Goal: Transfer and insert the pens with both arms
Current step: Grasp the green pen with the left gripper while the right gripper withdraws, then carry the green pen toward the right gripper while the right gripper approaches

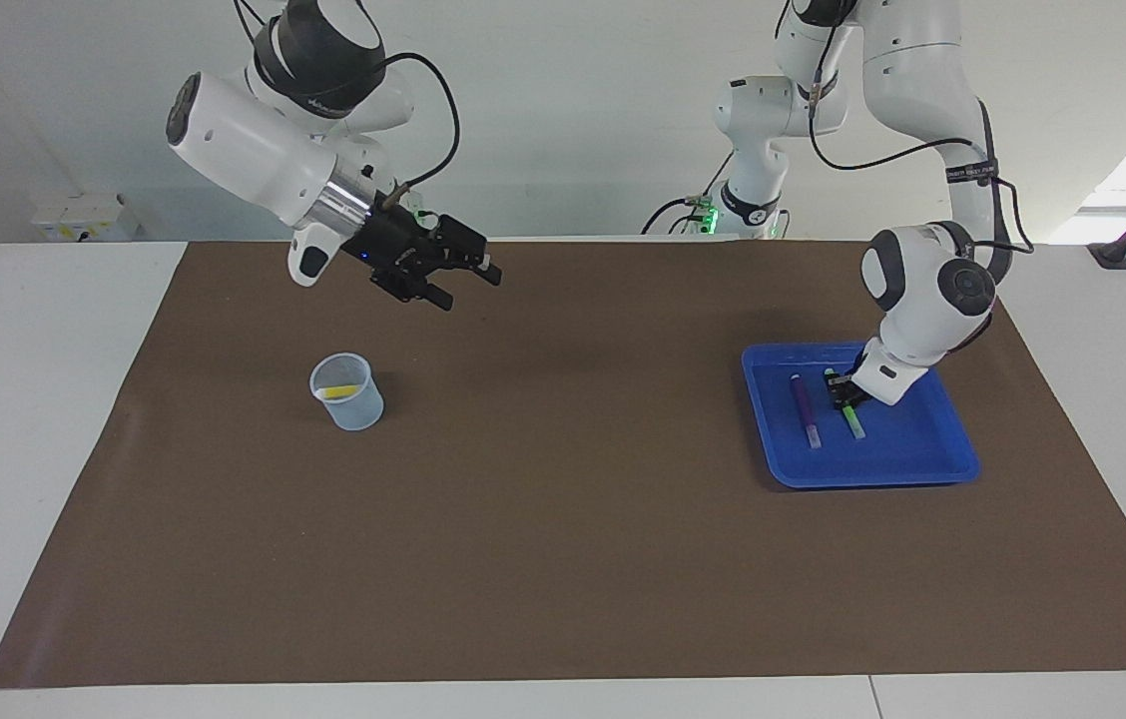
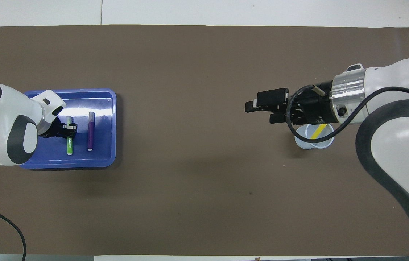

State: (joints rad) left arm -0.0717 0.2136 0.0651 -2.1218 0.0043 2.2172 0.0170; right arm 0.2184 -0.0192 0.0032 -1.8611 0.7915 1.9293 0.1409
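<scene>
**Green pen pinched in the tray, second transfer begun**

While the worktop (image 1: 563,559) carries the blue tray (image 1: 912,464) at three o'clock in the facing view, the cup (image 1: 348,392) at nine o'clock holds the yellow pen (image 1: 339,390). The right gripper (image 1: 453,280), fingers spread, is poised above. The left gripper (image 1: 844,395) is pinched on the green pen (image 1: 854,424) beside the purple pen (image 1: 805,409); a lift toward a handover seems due.

A tray (image 1: 922,469) sits toward the left arm's end of the table, with two pens (image 1: 807,409) (image 1: 853,420) lying side by side in it. A cup (image 1: 353,404) stands toward the right arm's end, a third pen (image 1: 341,390) in it.
</scene>
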